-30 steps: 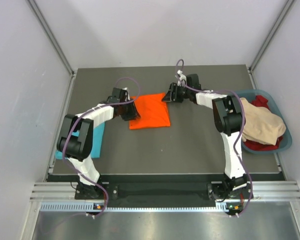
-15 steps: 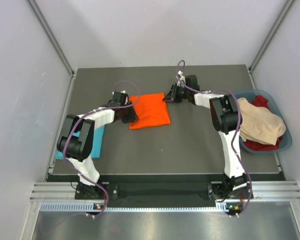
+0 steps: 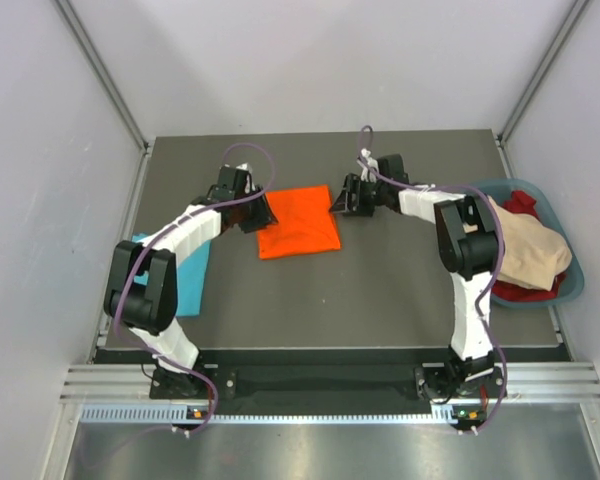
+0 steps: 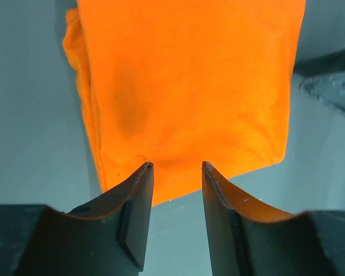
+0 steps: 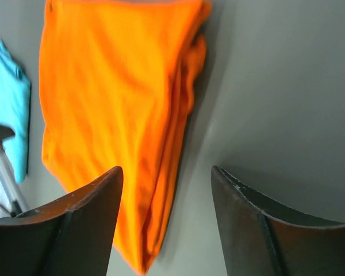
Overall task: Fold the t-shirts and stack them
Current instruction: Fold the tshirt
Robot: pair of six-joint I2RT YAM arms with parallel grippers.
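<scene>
The orange t-shirt lies folded into a rectangle in the middle of the table; it also shows in the left wrist view and the right wrist view. My left gripper is open and empty at its left edge; in its own view the cloth edge lies just past the fingertips. My right gripper is open and empty at the shirt's far right corner, astride its edge in the right wrist view. The turquoise t-shirt lies folded at the left, partly under the left arm, and shows in the right wrist view.
A blue basket at the right table edge holds a beige cloth and a red cloth. Grey walls enclose the table on three sides.
My left gripper has risen a little at the shirt's left edge and now hangs open. My right gripper has shifted slightly. The orange shirt lies as before.
</scene>
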